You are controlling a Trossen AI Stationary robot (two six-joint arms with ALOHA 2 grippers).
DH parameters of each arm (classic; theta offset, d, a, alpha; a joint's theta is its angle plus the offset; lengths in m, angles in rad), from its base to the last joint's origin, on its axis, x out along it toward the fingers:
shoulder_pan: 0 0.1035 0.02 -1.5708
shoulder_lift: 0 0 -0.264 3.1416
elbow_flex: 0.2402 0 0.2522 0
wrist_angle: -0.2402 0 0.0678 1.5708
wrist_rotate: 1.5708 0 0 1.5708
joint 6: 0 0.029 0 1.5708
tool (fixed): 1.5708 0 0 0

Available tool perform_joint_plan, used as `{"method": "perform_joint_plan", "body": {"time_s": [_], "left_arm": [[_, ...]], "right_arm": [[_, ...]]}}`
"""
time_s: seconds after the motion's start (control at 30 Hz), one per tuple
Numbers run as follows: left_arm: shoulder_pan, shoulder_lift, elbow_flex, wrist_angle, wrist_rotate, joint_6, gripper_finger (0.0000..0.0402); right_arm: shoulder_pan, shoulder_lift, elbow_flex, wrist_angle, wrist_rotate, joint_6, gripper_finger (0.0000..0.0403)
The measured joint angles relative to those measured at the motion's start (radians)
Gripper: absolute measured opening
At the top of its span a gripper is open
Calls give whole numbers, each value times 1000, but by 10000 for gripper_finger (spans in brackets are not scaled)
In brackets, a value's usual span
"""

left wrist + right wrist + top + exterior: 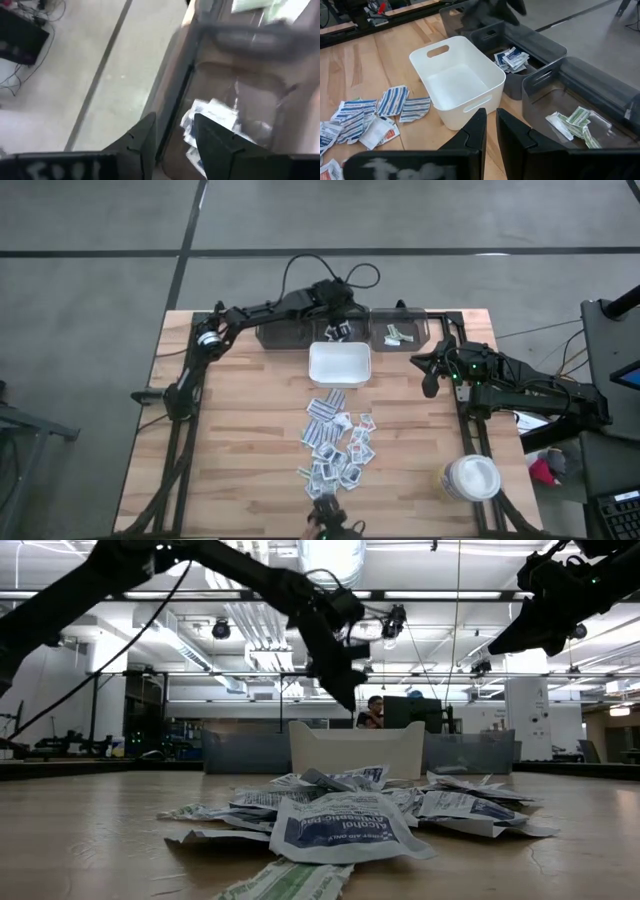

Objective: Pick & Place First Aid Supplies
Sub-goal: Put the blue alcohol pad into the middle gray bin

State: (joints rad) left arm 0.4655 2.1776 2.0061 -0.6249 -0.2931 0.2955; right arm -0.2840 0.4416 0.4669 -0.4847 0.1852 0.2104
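The first aid supplies lie in a loose pile on the wooden table, near the front, seen close up in the low view. Some blue-printed packets lie in the middle dark bin at the far edge. Greenish ones lie in the bin to its right. My left gripper hovers open above the middle bin, nothing between its fingers, with the packets below it. My right gripper is shut and empty, in the air at the table's right, pointing toward the white tray.
The white tray stands between the bins and the pile. A third dark bin sits left of the middle one. A round white-lidded jar stands at the front right. Bare wood lies to the left of the pile.
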Motion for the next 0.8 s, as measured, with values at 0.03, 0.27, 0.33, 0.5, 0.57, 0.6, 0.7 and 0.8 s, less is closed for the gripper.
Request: {"method": "perform_joint_plan", "body": {"time_s": [0.03, 0.27, 0.33, 0.5, 0.57, 0.6, 0.7, 0.8], "left_arm": [[-8, -10, 7, -24, 0, -17, 132], [-90, -109, 18, -191, 6, -211, 131], [-123, -130, 18, -234, 6, -267, 131], [-224, -158, 18, -326, 8, -365, 131], [-268, -163, 18, -357, 8, -402, 131], [-290, -163, 18, -371, 8, -421, 131], [-355, -163, 15, -395, 8, -487, 131], [-415, -163, 6, -396, 8, -538, 131]], "right_arm": [[0, 0, 0, 0, 0, 0, 38], [0, 1, -2, 0, -1, 0, 38], [0, 1, -3, 0, -1, 0, 38], [0, 0, -3, 0, -1, 0, 38], [0, 0, -3, 0, -1, 0, 38], [0, 0, -3, 0, -1, 0, 38], [0, 0, -3, 0, -1, 0, 38], [0, 0, -3, 0, -1, 0, 38]]}}
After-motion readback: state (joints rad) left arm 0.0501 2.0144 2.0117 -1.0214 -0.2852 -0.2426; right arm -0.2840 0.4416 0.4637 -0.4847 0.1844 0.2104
